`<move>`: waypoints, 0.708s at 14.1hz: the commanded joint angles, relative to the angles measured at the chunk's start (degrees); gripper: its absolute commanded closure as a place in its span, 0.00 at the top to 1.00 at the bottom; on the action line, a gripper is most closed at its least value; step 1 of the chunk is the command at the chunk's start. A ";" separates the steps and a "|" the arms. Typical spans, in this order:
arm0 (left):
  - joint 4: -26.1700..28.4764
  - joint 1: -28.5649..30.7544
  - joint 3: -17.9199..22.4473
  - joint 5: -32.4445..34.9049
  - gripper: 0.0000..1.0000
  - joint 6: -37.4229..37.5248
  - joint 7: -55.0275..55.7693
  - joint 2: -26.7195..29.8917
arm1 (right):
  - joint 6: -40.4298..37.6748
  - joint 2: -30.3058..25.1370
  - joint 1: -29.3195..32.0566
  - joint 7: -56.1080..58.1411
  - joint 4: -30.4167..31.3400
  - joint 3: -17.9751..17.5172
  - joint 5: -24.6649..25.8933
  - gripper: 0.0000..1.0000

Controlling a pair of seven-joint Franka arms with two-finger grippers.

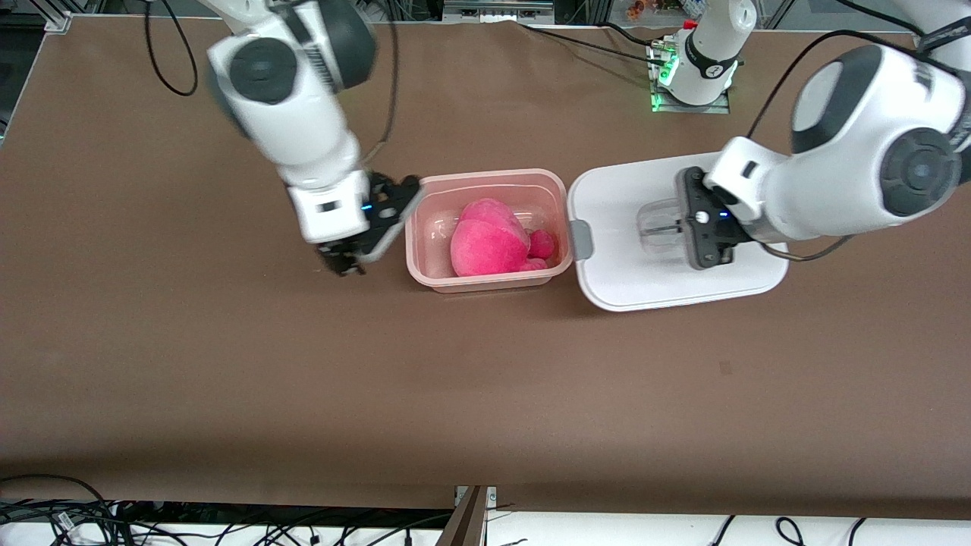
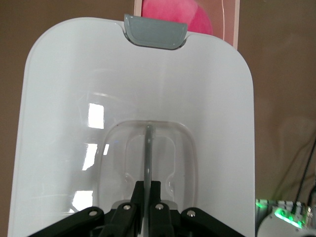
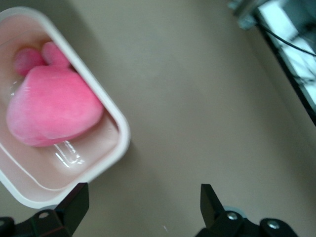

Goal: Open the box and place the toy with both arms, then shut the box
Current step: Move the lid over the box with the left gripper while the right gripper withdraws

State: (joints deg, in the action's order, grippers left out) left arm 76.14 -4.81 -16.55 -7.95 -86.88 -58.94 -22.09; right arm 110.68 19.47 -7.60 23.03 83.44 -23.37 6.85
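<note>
The pinkish tub of the box [image 1: 426,227] stands open mid-table with the hot-pink plush toy [image 1: 485,243] inside it. The white lid [image 1: 622,265] is held up in the air beside the tub, toward the left arm's end, its grey clip [image 1: 581,239] next to the tub's rim. My left gripper [image 1: 686,227] is shut on the thin rib of the lid's recessed centre handle [image 2: 149,148]; the lid [image 2: 59,148], clip [image 2: 155,32] and toy [image 2: 173,15] show there. My right gripper [image 1: 345,265] is open and empty over bare table beside the tub [image 3: 118,123], toward the right arm's end; the toy [image 3: 49,108] shows in its view.
The left arm's base [image 1: 702,68] with green lights stands at the table's back edge. Cables [image 1: 76,523] hang below the table's front edge. Brown tabletop [image 1: 485,394] stretches between the box and the front edge.
</note>
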 commanded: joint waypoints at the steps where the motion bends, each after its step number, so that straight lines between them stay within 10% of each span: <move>1: -0.64 -8.43 0.38 -0.84 0.00 -5.47 7.75 -3.03 | -4.14 -5.13 2.85 0.44 1.37 3.66 -4.47 1.00; 10: -0.64 -22.69 0.46 -0.05 0.00 -20.96 15.43 -12.97 | -18.74 -16.48 2.85 -15.81 2.69 19.40 -9.23 1.00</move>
State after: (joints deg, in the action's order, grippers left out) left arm 76.54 -26.44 -16.64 -7.97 -107.40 -44.78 -33.90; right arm 93.25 5.27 -4.50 11.02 84.07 -6.20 -1.28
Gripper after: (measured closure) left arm 0.930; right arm 0.000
